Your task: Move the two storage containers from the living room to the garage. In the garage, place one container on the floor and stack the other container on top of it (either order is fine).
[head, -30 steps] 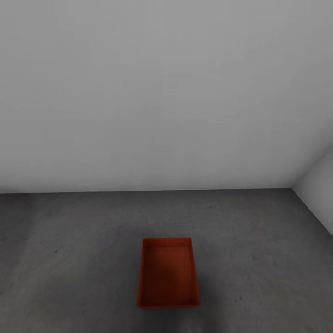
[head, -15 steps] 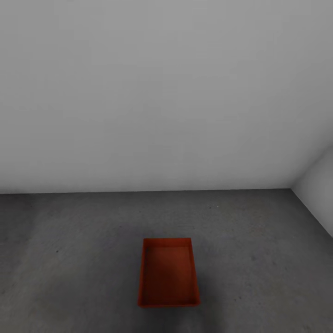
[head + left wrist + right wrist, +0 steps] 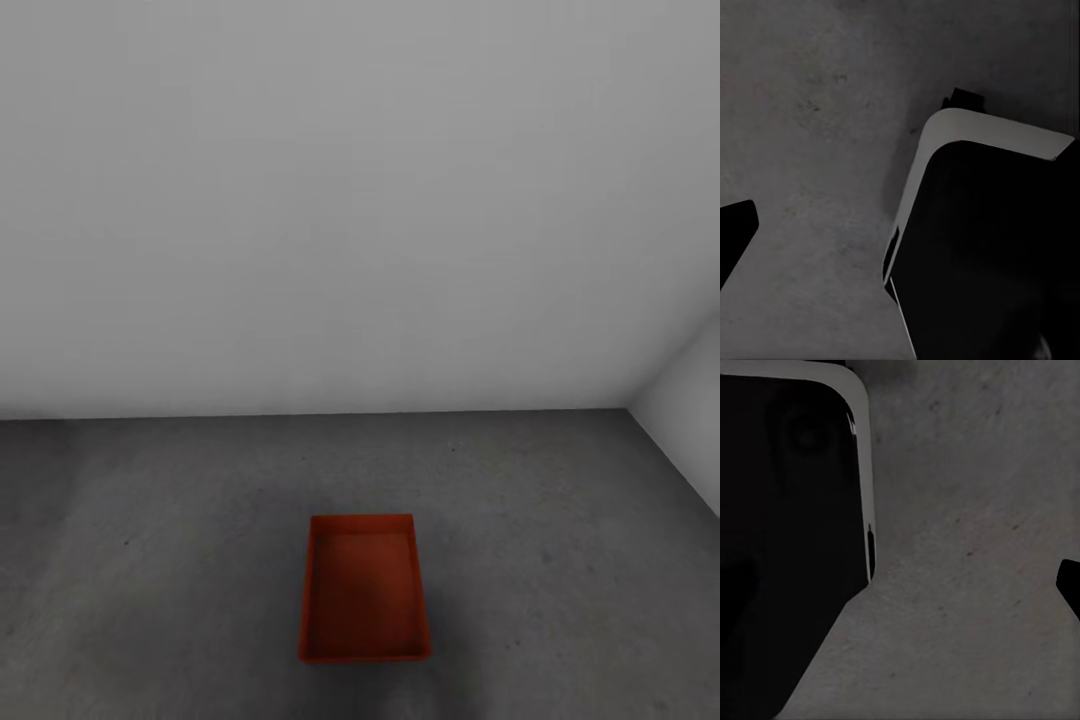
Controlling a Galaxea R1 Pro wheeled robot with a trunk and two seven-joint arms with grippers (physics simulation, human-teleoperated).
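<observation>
Seen in the garage: one bin (image 3: 365, 590) resting open-side up on the grey floor (image 3: 150, 520), near the middle and well short of the far white wall (image 3: 350, 200), nothing stacked on it. Could not tell from the wrist views, dark robot body over concrete, whether either gripper was slack or clenched. Judged half done; next, fetching the other bin and setting it squarely on this one.

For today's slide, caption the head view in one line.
Open orange-red rectangular plastic bin on dark-grey concrete floor before a plain white wall.
</observation>
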